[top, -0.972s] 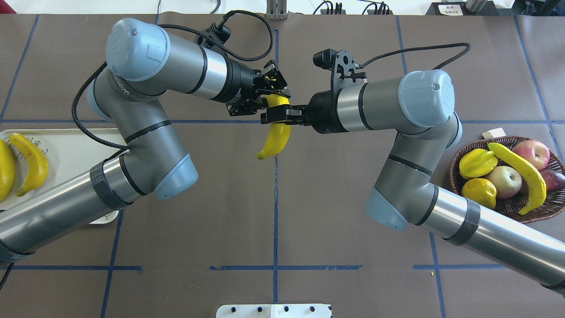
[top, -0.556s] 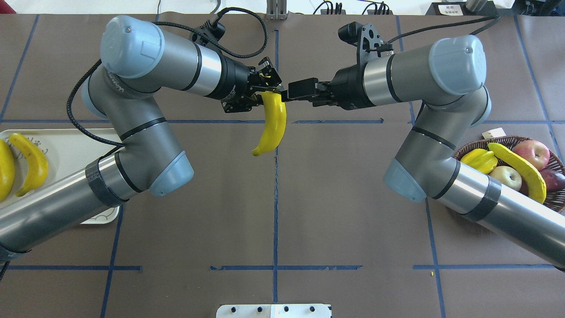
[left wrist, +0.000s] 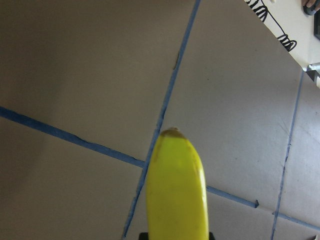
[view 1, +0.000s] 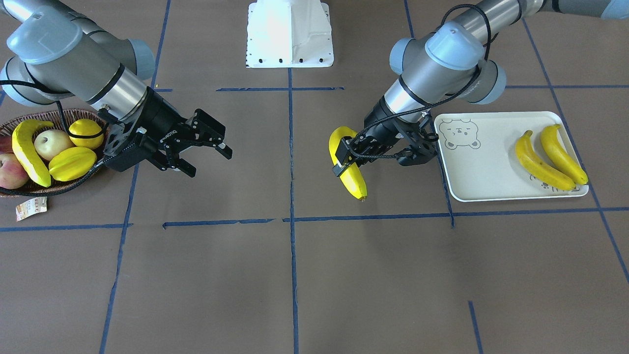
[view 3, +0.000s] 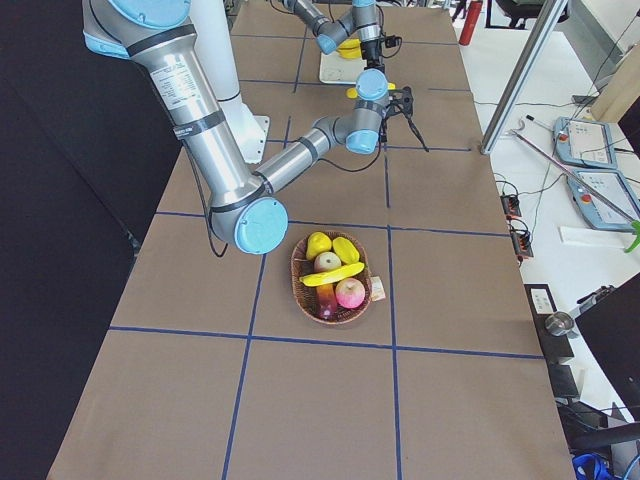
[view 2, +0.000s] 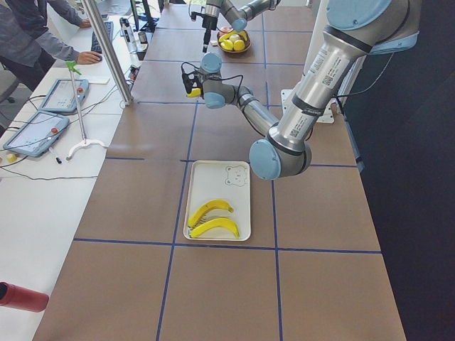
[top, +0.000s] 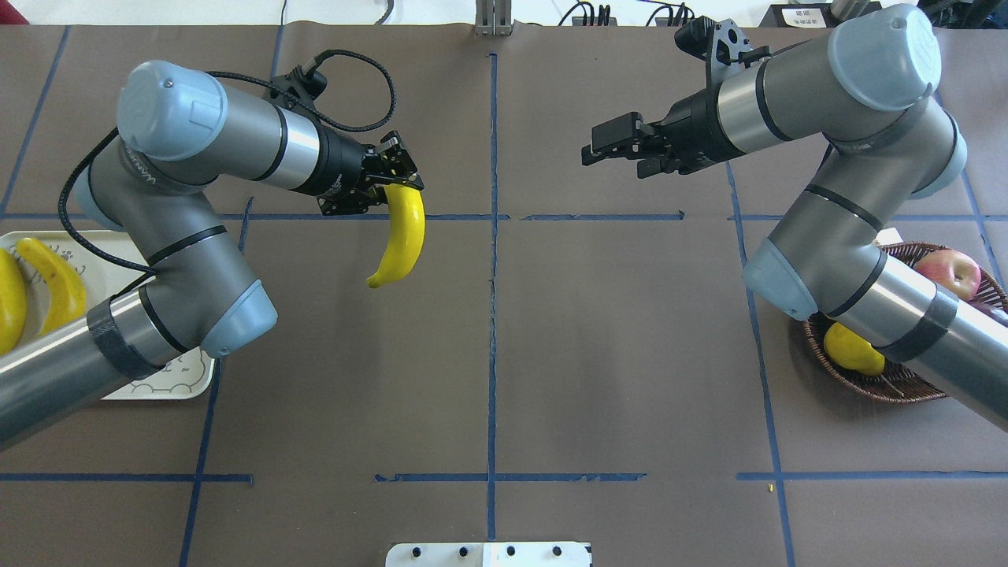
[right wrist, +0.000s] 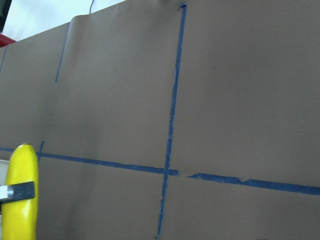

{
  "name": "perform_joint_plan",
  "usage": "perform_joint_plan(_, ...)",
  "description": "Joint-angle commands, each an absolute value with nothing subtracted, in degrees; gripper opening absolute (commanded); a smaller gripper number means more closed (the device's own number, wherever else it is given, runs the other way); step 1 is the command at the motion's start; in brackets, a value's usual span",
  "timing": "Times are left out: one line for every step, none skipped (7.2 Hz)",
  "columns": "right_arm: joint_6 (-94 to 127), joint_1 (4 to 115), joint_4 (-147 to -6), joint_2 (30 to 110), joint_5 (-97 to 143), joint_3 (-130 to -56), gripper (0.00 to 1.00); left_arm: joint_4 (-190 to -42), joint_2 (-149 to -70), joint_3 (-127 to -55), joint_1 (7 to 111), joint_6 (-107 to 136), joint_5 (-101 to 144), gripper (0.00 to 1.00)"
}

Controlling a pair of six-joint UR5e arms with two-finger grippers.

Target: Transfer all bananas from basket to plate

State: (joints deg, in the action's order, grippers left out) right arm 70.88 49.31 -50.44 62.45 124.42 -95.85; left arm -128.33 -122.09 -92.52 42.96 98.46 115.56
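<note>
My left gripper (top: 391,183) is shut on the upper end of a yellow banana (top: 402,236), which hangs above the table left of centre. It also shows in the front view (view 1: 350,172) and the left wrist view (left wrist: 177,192). Two bananas (view 1: 540,162) (view 1: 562,152) lie side by side on the cream plate (view 1: 481,167), which sits at the overhead view's left edge (top: 106,276). One banana (view 1: 27,157) lies in the wicker basket (view 1: 10,192). My right gripper (top: 602,146) is open and empty, above the table right of centre (view 1: 210,160).
The basket also holds a starfruit (view 1: 71,163), a lemon (view 1: 84,132) and apples (view 1: 49,142). My right forearm covers much of the basket (top: 890,386) in the overhead view. A paper tag (view 1: 29,209) lies beside it. The white robot base (view 1: 290,34) is at mid table edge.
The right gripper has let go of the banana and drawn back to the right, open. The left gripper has carried the banana left, toward the plate.
</note>
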Motion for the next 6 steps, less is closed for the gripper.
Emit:
perform_joint_plan(69.7,50.3,-60.2,62.8,123.8,-96.0,0.99,-110.3,-120.9,-101.3,44.3,98.3,115.4,0.0)
perform_joint_plan(68.1,50.6,-63.9,63.0,123.8,-96.0,0.99,-103.4,-120.8,-105.9,44.7,98.2,115.4,0.0)
perform_joint_plan(66.9,51.4,-66.2,63.1,123.7,-96.2,0.99,-100.7,-117.8,-108.7,45.0,98.1,115.4,0.0)
perform_joint_plan(66.4,51.9,-71.1,63.3,123.8,-98.0,0.99,-100.7,-114.8,-110.6,45.1,98.1,115.4,0.0)
perform_joint_plan(64.8,51.4,-77.9,63.0,123.6,-100.8,0.99,-100.7,-113.2,-112.0,45.1,98.3,115.2,0.0)
perform_joint_plan(64.3,50.5,-80.9,62.8,122.0,-102.6,0.99,-100.7,-112.9,-111.9,45.1,98.4,115.0,0.0)
